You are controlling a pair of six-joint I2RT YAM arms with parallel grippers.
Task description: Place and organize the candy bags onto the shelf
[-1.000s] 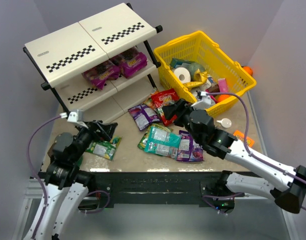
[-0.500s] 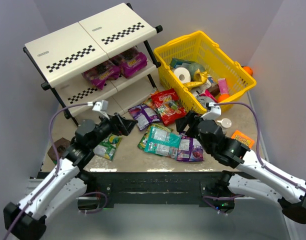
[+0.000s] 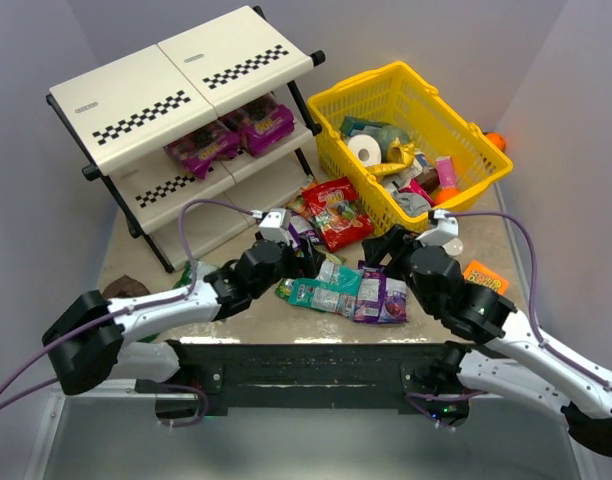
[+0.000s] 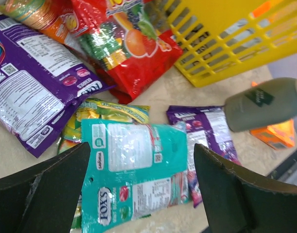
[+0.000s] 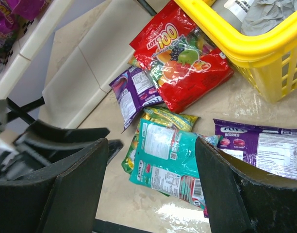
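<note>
Mid-surface point(image 3: 306, 325) crowded; room only at the edges.
Bag pile point(image 3: 326, 290) fills the centre twd the near edge. Left hand point(image 3: 311, 262) and right hand point(image 3: 386, 245) hang over it, jaws apart, close together. Shelf point(image 3: 136, 85) blocks far left corner, basket point(image 5: 255, 51) far right. Gap btwn them narrow, red bag point(image 3: 336, 210) at its mouth.

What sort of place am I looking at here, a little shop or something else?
Probably a lab mock-up of a shop, not a real one: a small slanted shelf holding candy bags, a yellow shopping basket of groceries, all on one table boxed in by plain walls.
</note>
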